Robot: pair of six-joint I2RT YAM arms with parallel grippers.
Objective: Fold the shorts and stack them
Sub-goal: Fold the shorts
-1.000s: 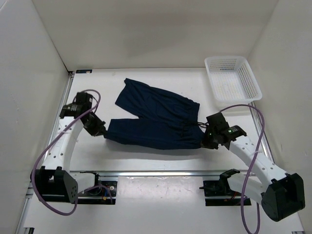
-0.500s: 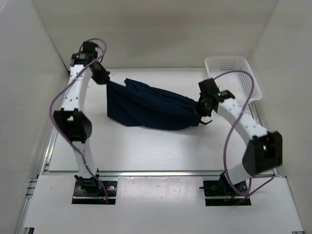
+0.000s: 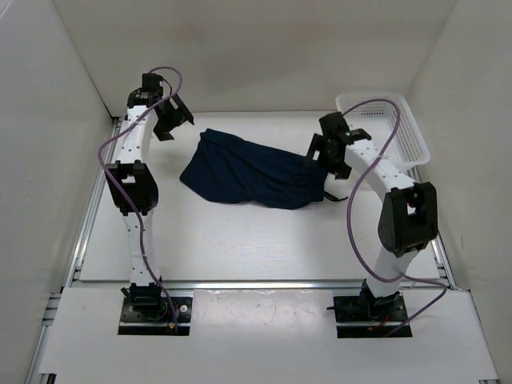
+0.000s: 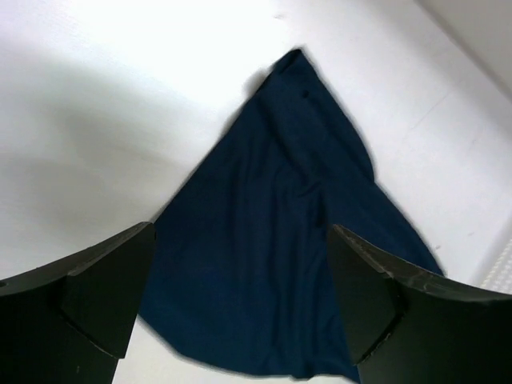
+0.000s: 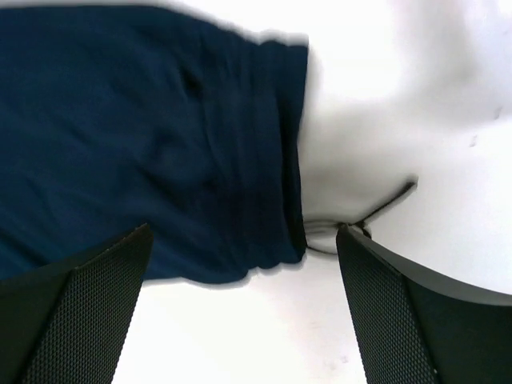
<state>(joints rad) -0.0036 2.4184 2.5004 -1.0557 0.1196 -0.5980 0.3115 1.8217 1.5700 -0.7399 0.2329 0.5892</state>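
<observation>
Finds the shorts point(image 3: 252, 172) lying on the white table point(image 3: 240, 248), in its far half, between the two arms. Folded over into one long, low shape. Long axis set left to right and slightly skewed, with the left end farther back and the right end nearer. Waistband end pointing right, gathered into small ridges, with a thin drawstring point(image 5: 382, 204) trailing off onto the bare table. Leg end pointing left, toward the far-left corner. Dark navy all over, plain and soft, with shallow creases and a rounded near edge. Seen from the left wrist as a broad sheet narrowing away to a tip; seen from the right wrist blurred along the top edge.

Has the left gripper point(image 3: 178, 120) spread wide with nothing between its fingers point(image 4: 104, 296), raised just beyond the far-left end of the cloth and apart from it. Has the right gripper point(image 3: 328, 156) spread wide as well, holding nothing, raised over the waistband end, with cloth below one finger and bare table below the other.

Leaves a white mesh basket point(image 3: 418, 148) at the far-right corner, behind the right arm and apart from the shorts.
</observation>
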